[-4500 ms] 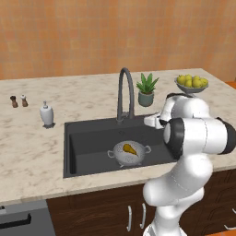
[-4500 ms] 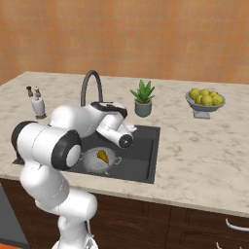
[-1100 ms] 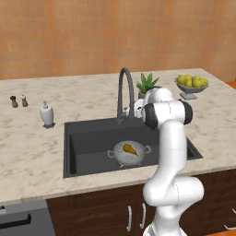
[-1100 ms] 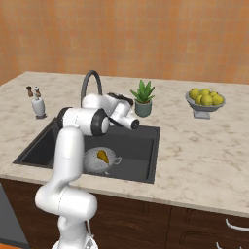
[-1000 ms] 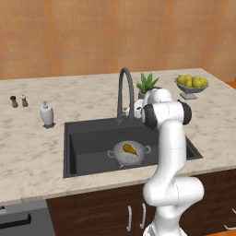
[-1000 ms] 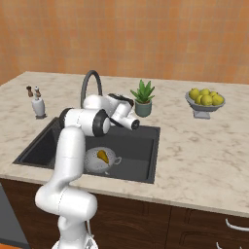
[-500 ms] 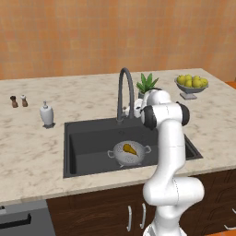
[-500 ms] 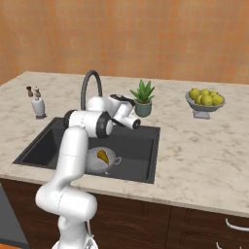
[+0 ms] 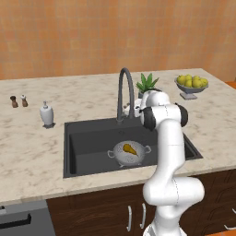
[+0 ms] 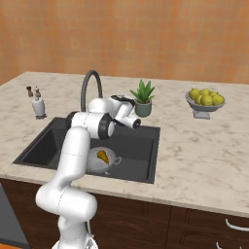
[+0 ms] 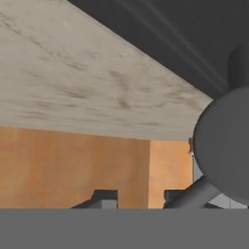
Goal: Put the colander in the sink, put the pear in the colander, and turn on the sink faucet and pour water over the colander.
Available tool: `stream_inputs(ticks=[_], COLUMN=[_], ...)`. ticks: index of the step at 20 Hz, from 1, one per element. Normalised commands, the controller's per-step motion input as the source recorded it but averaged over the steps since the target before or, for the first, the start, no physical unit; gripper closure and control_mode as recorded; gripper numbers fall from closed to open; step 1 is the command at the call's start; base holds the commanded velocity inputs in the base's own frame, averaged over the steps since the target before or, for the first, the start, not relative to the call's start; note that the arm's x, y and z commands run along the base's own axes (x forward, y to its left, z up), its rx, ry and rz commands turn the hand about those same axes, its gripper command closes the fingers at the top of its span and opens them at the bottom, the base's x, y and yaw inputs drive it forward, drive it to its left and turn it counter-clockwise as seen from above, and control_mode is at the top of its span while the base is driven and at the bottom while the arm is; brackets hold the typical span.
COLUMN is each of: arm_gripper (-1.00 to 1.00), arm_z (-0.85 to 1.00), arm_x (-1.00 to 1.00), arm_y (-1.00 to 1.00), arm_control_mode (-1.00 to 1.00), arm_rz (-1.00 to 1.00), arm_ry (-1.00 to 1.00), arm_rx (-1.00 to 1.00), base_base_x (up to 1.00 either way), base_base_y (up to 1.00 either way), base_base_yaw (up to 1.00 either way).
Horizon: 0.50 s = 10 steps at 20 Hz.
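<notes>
The silver colander (image 9: 120, 157) (image 10: 92, 164) stands in the dark sink (image 9: 87, 143) (image 10: 138, 146), right of its middle. The yellow-orange pear (image 9: 129, 149) (image 10: 103, 156) lies inside it. The dark gooseneck faucet (image 9: 122, 90) (image 10: 89, 85) rises at the sink's back rim, and no water runs from it. My gripper (image 9: 129, 110) (image 11: 140, 197) is low beside the faucet's base, on its right. In the hand view the fingertips stand a narrow gap apart with nothing between them. A grey lever (image 11: 194, 190) slants past the right fingertip toward a round grey faucet part (image 11: 226, 146).
A potted plant (image 9: 146, 83) (image 10: 143, 99) stands just behind my hand. A grey bowl of yellow-green fruit (image 9: 191, 84) (image 10: 204, 99) sits further right. A soap dispenser (image 9: 46, 114) (image 10: 38, 106) and two shakers (image 9: 18, 100) (image 10: 32, 90) are left of the sink.
My hand has edged slightly closer to the faucet's base. The colander and the pear have stayed where they were.
</notes>
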Motion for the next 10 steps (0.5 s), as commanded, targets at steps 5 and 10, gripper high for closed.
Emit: stream_inputs(ticks=[5, 10], arm_gripper=[1.00, 1.00], arm_z=[-0.12, -0.13], arm_x=[0.23, 0.27], arm_y=[-0.33, -0.43], arm_control_mode=[-1.00, -1.00], arm_rz=[-0.19, -0.34], arm_ry=[-0.09, -0.04], arm_rx=[0.00, 0.00], base_base_x=[0.00, 0.00], base_base_y=[0.00, 0.00], base_base_yaw=[0.00, 0.00])
